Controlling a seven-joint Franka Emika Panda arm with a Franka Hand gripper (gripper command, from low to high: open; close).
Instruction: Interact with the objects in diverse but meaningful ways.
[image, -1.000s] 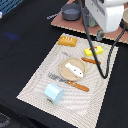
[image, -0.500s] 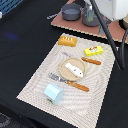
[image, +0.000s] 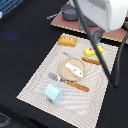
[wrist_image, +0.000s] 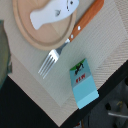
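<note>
Toys on a striped mat (image: 40, 82), arm overhead

Blue-and-white carton (wrist_image: 83, 83) lies near the mat's corner beside a fork (wrist_image: 67, 42); white oblong piece (image: 74, 69) rests on the tan plate (image: 64, 73). Jaws open.

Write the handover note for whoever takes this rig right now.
Gripper: open; the arm is blurred high over the far side of the mat.
Things: bread loaf at the mat's far edge; yellow packet toward the exterior view's right; white piece on the tan plate; fork beside the plate; blue carton at the mat's near corner.
Done: nothing evident.
Left: pick something to handle.
</note>
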